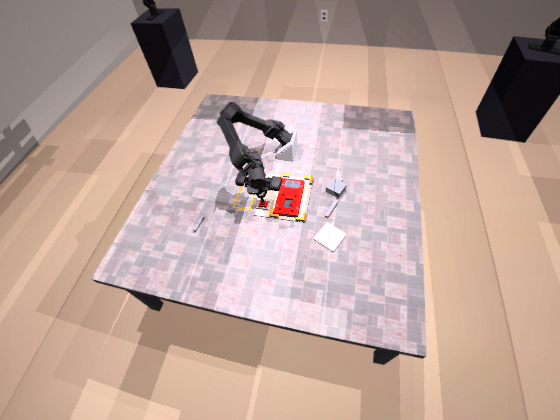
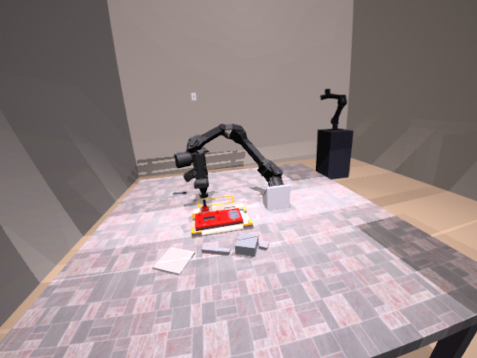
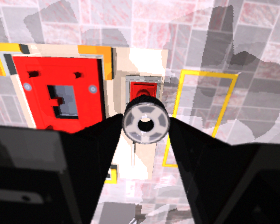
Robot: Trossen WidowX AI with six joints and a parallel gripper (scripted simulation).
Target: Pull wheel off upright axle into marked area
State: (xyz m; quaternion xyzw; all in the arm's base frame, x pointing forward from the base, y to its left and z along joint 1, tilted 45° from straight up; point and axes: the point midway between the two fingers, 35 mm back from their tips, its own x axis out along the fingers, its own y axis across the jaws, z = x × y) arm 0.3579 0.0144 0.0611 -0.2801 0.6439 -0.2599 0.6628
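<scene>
My gripper [image 1: 261,193] [image 2: 204,194] [image 3: 145,120] points down and is shut on the wheel. The wheel [image 3: 131,123], dark-sided with a pale spoked face, is between the fingertips in the wrist view; it is too small to make out in the top and exterior views. The thin dark axle [image 2: 204,203] stands on its small red base [image 1: 263,204] [image 2: 205,209] [image 3: 144,88] below the gripper. The wheel seems to be above the axle's tip; any small overlap is hidden. The marked area, a yellow outline [image 1: 242,209] [image 3: 210,73], lies beside the base, on the side away from the red panel.
A red panel [image 1: 297,190] [image 2: 226,218] [image 3: 85,110] with yellow-cornered base stands close beside the axle. Beyond it lie a grey block [image 1: 336,187] [image 2: 246,245], a grey bar [image 1: 331,208] [image 2: 215,251] and a white plate [image 1: 330,237] [image 2: 174,260]. A small grey bar [image 1: 199,224] lies past the outline.
</scene>
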